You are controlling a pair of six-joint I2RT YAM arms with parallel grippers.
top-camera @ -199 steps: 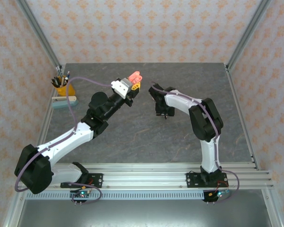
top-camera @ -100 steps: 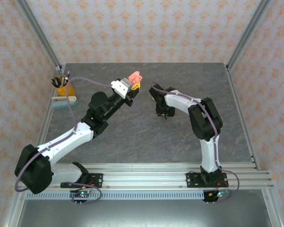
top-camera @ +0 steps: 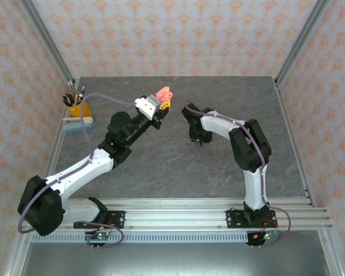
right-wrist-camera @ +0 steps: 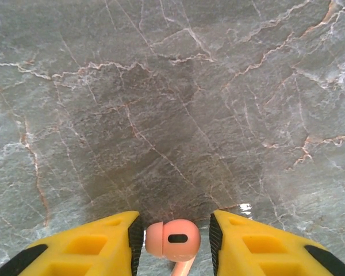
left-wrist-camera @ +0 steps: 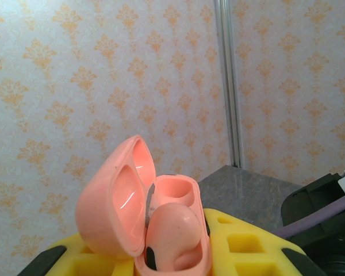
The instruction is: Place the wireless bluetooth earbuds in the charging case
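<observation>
Earbud point(right-wrist-camera: 172, 238) sits between the yellow fingers point(right-wrist-camera: 92, 244) of the right gripper point(right-wrist-camera: 175, 240), low over the grey marble table point(right-wrist-camera: 178, 103) right of centre. Its rounded head faces the table and its stem runs back toward the wrist, cut off by the frame edge. The jaws stand slightly apart, one pad touching the head and a sliver of gap at the other. The left gripper point(top-camera: 161, 101) is clamped on the pink charging case point(left-wrist-camera: 112, 207), raised left of the right gripper and tilted toward the far right. The lid is swung open. A second earbud point(left-wrist-camera: 171, 227) lies seated in one well, stem down inside.
</observation>
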